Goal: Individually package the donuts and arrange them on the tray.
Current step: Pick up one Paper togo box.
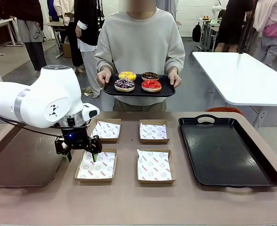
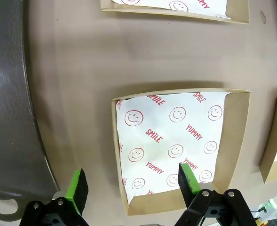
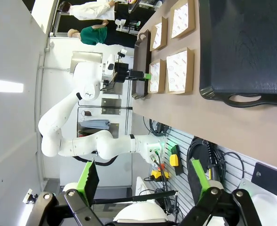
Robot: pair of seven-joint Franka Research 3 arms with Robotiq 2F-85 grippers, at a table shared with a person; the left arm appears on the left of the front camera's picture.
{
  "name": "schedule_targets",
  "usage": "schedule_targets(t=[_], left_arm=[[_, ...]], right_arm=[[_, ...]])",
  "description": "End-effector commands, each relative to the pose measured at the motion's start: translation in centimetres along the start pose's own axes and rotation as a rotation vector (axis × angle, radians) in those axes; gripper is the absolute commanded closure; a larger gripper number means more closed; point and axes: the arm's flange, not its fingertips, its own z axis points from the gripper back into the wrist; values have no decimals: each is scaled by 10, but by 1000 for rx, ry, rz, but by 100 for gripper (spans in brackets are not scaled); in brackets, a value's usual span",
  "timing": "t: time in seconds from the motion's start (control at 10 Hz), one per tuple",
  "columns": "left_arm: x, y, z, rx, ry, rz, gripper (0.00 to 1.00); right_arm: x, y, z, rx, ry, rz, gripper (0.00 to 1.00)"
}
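Front view: shows left gripper spread open, empty, low over the left rim of the near-left cardboard box. Four shallow square kraft boxes in a two-by-two block, each with a white paper liner. Donuts off the table, on a small rounded-rectangular black tray in person's hands at the far side: yellow-iced donut, chocolate donut, purple sprinkled donut, glossy red donut. Large black tray, handled and pebbled, on the right of matte brown tabletop; dark tray at left. White tables and standing people behind

Left wrist view: green pads wide apart, straddling the box's wall. Liner printed with red smileys, SMILE, YUMMY

Right wrist view: rolled sideways. Right gripper parted, holding nothing, off the table's edge; white left arm beyond the boxes
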Motion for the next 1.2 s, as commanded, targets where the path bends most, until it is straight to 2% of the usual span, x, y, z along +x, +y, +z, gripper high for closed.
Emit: schedule_targets(t=[0.0,0.4,0.8,1.1], left_arm=[[-1,2,3,3,5,4,0],[1,3,0,-1,2,6,0],[4,0,0,76,-52,-33,0],[16,3,-13,98,-30,-8,0]], right_arm=[[1,0,0,20,-9,18,0],[1,0,0,20,-9,18,0],[1,0,0,20,-9,18,0],[1,0,0,20,-9,18,0]])
